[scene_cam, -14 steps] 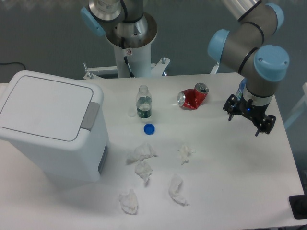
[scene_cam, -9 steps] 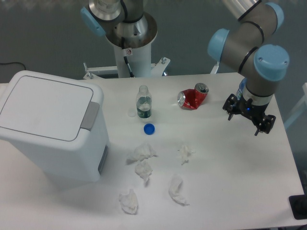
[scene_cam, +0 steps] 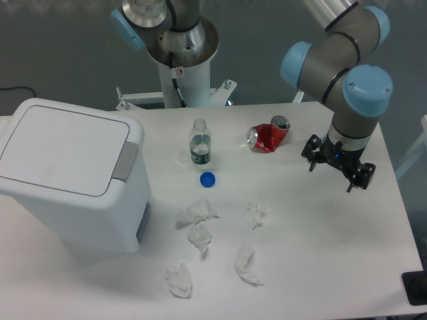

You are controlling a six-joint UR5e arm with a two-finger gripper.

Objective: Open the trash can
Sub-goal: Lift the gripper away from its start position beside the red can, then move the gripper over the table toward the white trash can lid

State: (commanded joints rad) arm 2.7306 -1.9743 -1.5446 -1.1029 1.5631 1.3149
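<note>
The trash can point(scene_cam: 73, 177) is a big white bin at the left of the table, its flat lid down and a grey push tab point(scene_cam: 125, 162) on its right edge. Far from it, over the right side of the table, my gripper point(scene_cam: 330, 177) hangs with its two black fingers spread apart and nothing between them. It is open.
A clear plastic bottle point(scene_cam: 200, 142) stands mid-table with a blue cap point(scene_cam: 208, 179) beside it. A crushed red can point(scene_cam: 267, 136) lies left of the gripper. Several crumpled white tissues point(scene_cam: 197, 212) lie in front. The robot's base column point(scene_cam: 180, 60) rises at the back.
The arm has shifted a little to the left, carrying the open gripper with it. The trash can lid has not moved.
</note>
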